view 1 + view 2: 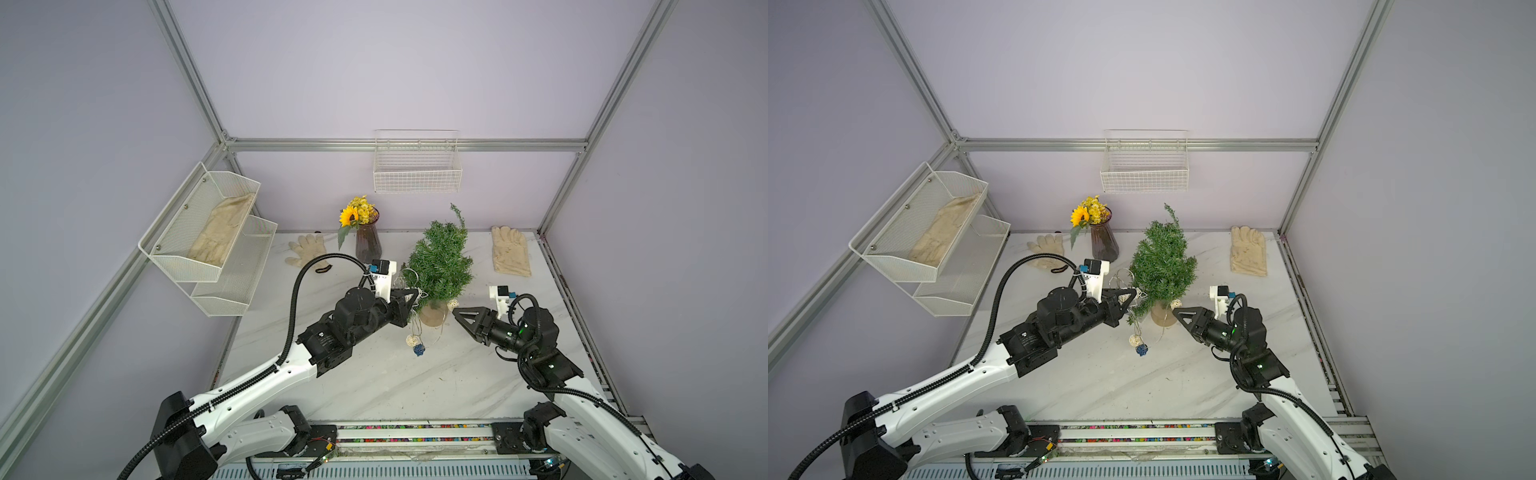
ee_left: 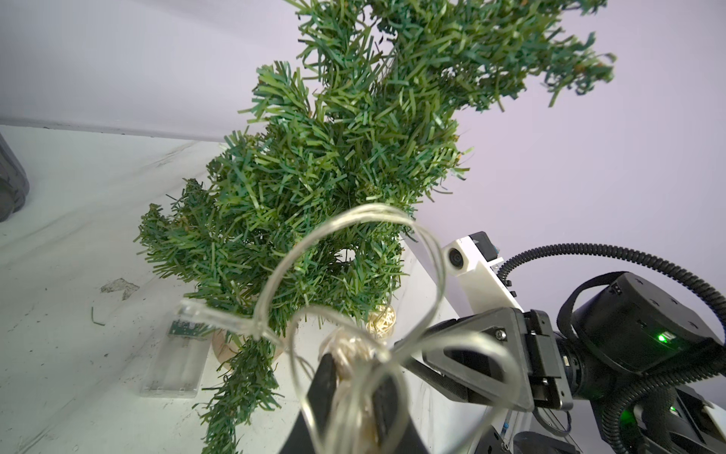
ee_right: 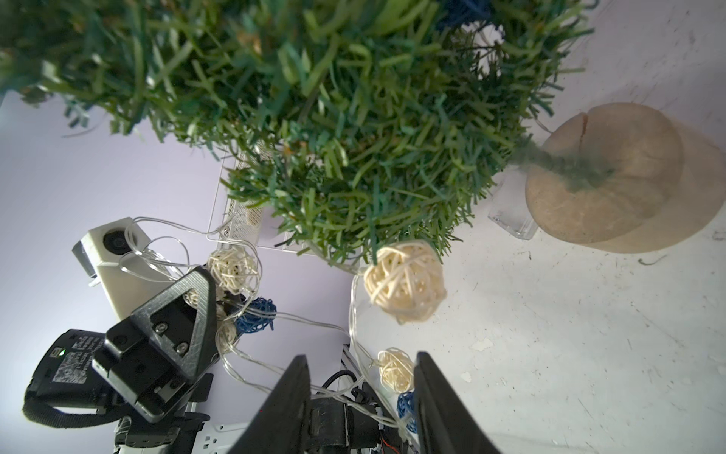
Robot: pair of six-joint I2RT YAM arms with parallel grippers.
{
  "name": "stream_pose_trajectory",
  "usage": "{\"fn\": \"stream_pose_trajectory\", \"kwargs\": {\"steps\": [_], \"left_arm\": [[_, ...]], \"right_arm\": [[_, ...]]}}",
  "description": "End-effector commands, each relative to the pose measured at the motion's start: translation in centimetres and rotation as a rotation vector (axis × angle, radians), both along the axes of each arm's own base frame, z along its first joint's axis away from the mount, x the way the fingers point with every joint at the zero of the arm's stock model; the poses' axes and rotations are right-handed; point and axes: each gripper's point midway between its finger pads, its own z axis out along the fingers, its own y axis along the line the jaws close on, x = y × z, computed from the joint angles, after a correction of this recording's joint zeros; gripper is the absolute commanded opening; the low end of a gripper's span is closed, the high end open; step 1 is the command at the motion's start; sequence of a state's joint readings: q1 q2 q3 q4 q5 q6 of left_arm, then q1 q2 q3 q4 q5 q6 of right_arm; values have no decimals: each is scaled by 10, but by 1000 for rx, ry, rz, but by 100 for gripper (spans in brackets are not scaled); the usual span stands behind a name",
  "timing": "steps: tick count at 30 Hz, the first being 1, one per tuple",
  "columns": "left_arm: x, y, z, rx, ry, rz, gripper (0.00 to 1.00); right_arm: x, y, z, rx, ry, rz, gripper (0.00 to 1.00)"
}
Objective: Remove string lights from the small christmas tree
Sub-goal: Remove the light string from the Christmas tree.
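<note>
The small christmas tree point(image 1: 440, 262) point(image 1: 1163, 266) stands upright on its round tan base point(image 3: 605, 177) at mid-table. My left gripper point(image 1: 415, 293) point(image 2: 355, 369) sits at the tree's left side, shut on a bundle of the string lights point(image 2: 353, 214). Wire loops stick out past its jaws. A cream ball and a blue ball point(image 1: 419, 350) point(image 1: 1141, 350) dangle below it. Another cream ball point(image 3: 404, 281) hangs at the tree's lower branches. The clear battery box point(image 2: 176, 365) lies on the table by the base. My right gripper point(image 1: 455, 311) point(image 3: 361, 357) is raised at the base's right side, open and holding nothing.
A dark vase of yellow flowers point(image 1: 368, 241) stands just behind the left gripper. Cream gloves lie at the back left point(image 1: 307, 249) and back right point(image 1: 511, 251). A white mesh rack point(image 1: 208, 232) hangs on the left wall and a wire basket point(image 1: 417, 170) on the back wall.
</note>
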State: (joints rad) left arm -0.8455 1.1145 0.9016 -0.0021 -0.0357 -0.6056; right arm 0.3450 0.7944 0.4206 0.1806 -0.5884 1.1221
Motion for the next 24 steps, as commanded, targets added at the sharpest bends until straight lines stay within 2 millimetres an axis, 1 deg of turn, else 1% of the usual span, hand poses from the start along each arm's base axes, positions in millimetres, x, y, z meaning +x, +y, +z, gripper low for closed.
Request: {"fn": "stream_pose_trajectory", "kwargs": {"steps": [1, 6, 10, 18, 19, 21, 24], "left_arm": [[2, -1, 14, -22, -58, 7, 1], [3, -1, 14, -22, -62, 9, 1], [4, -3, 14, -20, -62, 6, 1], [5, -6, 15, -10, -72, -2, 1], [5, -7, 14, -7, -72, -2, 1], [5, -8, 14, -4, -73, -5, 1], [5, -10, 16, -6, -75, -11, 1]], "right_arm": [[6, 5, 20, 39, -57, -4, 45], [11, 10, 15, 37, -51, 0, 44], [17, 18, 9, 47, -47, 5, 41], [21, 35, 7, 45, -32, 17, 37], [21, 37, 6, 45, -30, 19, 35], [20, 37, 3, 38, -19, 15, 28], [18, 30, 4, 23, -18, -21, 16]]}}
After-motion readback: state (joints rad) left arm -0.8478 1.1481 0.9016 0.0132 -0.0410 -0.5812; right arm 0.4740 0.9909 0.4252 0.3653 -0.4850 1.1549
